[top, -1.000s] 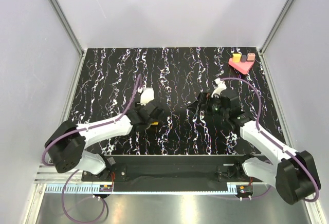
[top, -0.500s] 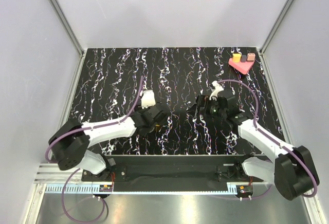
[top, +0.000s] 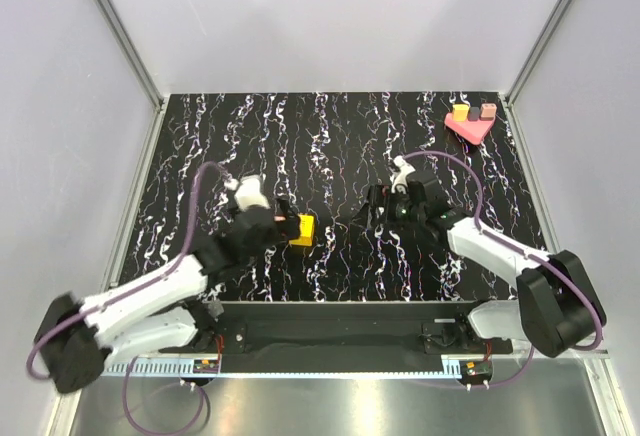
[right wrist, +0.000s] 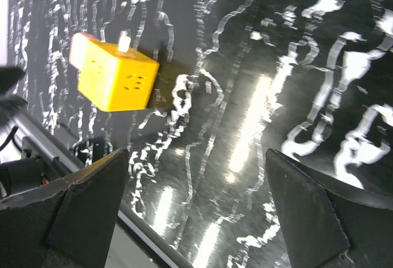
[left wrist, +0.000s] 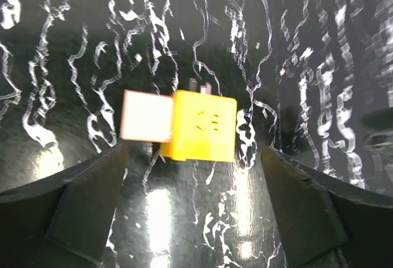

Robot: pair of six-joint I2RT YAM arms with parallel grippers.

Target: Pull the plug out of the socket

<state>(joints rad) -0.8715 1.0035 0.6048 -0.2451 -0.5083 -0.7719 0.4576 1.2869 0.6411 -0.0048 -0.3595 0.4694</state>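
Observation:
The yellow socket cube (top: 302,229) lies on the black marbled table between the two arms. In the left wrist view the socket (left wrist: 202,125) has a pale pink plug (left wrist: 146,116) seated against its left side, and small prongs show at its far edge. My left gripper (top: 279,224) is open just left of the cube; its jaws (left wrist: 195,179) stand wide with the cube beyond them, untouched. My right gripper (top: 376,210) is open to the right of the cube, well apart from it. Its view shows the socket (right wrist: 116,77) at far left.
A pink tray (top: 468,124) with small coloured blocks sits in the back right corner. Grey walls and metal posts enclose the table. The table's front rail (right wrist: 37,145) shows at lower left in the right wrist view.
My left gripper has opened, let go of the yellow socket and drawn back to the left. The cube now lies uncovered. My right gripper has shifted slightly left.

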